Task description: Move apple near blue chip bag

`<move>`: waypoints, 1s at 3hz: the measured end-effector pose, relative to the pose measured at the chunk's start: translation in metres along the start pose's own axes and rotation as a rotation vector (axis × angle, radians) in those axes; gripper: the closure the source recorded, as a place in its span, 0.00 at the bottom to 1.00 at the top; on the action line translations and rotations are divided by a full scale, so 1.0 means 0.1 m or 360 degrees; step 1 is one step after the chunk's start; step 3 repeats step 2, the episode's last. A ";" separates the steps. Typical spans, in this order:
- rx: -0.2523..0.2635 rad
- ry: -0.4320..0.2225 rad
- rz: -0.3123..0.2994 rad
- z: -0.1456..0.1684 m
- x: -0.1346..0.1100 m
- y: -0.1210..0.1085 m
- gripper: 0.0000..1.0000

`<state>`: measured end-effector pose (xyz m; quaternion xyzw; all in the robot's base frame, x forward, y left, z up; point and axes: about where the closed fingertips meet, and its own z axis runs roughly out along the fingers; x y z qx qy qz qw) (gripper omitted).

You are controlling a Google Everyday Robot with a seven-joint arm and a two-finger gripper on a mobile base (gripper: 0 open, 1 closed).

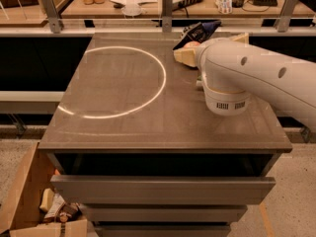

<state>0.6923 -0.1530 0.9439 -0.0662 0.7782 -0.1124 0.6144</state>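
No lettering, brand or number can be read anywhere. The blue chip bag (200, 32), at the far edge of the table (123, 127), shows pale markings on its dark foil, but they do not resolve into words. The white arm (266, 73) carries two small dark patches low on its round wrist housing; whether they are labels or vents cannot be told. The gripper (186, 56) sits over the far right of the tabletop, just beside the bag and the apple (191, 44), largely hidden by the arm, with no legible mark on it.
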 end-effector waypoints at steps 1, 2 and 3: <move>0.0057 0.0045 -0.0016 -0.37 -0.06 -0.16 0.00; 0.0121 0.0134 -0.0040 -0.50 -0.10 -0.23 0.00; 0.0121 0.0134 -0.0040 -0.50 -0.10 -0.23 0.00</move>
